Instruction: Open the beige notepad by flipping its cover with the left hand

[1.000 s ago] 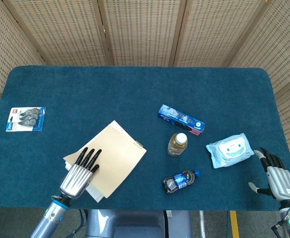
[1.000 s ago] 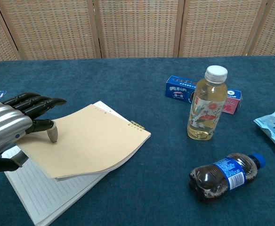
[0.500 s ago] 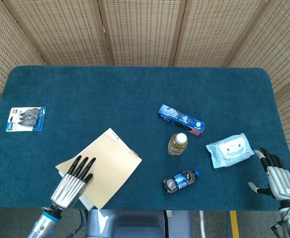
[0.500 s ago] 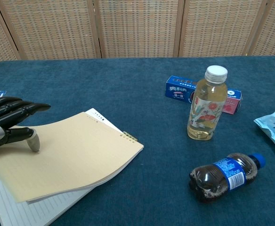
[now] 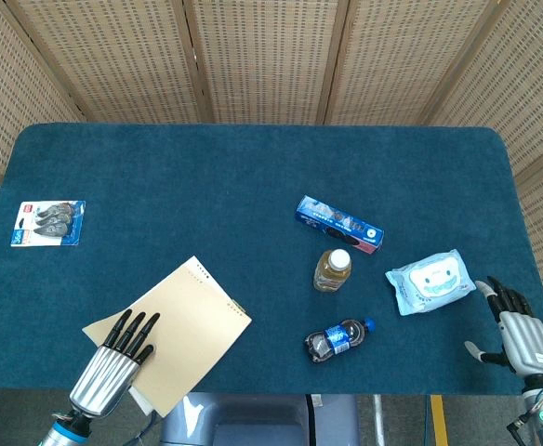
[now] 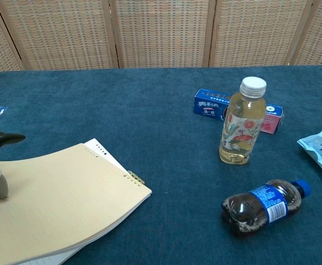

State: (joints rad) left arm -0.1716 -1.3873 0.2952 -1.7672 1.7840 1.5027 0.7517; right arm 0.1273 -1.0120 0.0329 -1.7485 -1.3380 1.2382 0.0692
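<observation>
Left hand (image 5: 113, 358) pinches raised cover of beige spiral notepad (image 5: 183, 325) at near-left table edge; right hand (image 5: 518, 330) spread, holding nothing.

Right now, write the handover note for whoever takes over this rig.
Left robot hand: pinching the cover of the beige notepad at its left edge.
Right robot hand: open, empty, at the table's near right edge, beside the wipes pack.
Notepad: near left of the table, overhanging the front edge; white pages show only as a sliver under the cover.
Done: cover is slightly lifted and bowed in the chest view.
Left: flip the cover fully open.
Bottles and blue box sit clear, to the right.
</observation>
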